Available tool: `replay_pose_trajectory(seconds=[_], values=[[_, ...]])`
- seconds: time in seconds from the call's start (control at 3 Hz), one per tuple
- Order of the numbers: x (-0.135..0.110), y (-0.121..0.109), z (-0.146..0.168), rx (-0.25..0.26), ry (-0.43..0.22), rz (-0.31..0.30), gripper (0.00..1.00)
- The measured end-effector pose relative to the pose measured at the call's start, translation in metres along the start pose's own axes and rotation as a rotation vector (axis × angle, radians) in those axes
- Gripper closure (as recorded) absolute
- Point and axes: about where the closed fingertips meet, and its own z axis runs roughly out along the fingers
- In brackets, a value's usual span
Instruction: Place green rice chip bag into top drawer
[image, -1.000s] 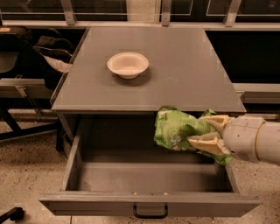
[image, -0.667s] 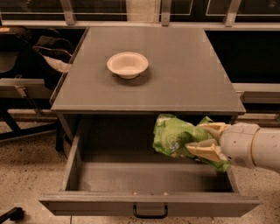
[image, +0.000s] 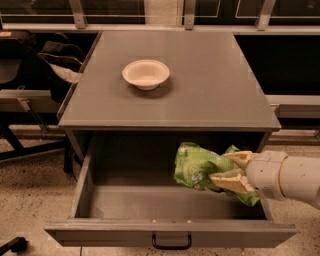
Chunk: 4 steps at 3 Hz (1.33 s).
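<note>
Clamped on the green rice chip bag, whose long axis runs out to its left, the end effector hangs over the right side of the open top drawer, whose floor lies just below it.

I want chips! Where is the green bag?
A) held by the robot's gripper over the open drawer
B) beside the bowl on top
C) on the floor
A: the gripper is shut on the green rice chip bag, holding it over the open top drawer.
</note>
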Motion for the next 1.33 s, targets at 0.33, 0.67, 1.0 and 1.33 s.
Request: replay_pose_trajectory(seconds=[0.33, 0.67, 1.0, 1.33], values=[[0.005, 0.002, 0.007, -0.003, -0.014, 0.015, 1.0], [0.027, 0.001, 0.028, -0.001, -0.001, 0.046, 1.0], [0.047, -0.004, 0.053, -0.001, 0.015, 0.062, 1.0], [0.048, -0.005, 0.056, 0.0, 0.015, 0.063, 0.84]])
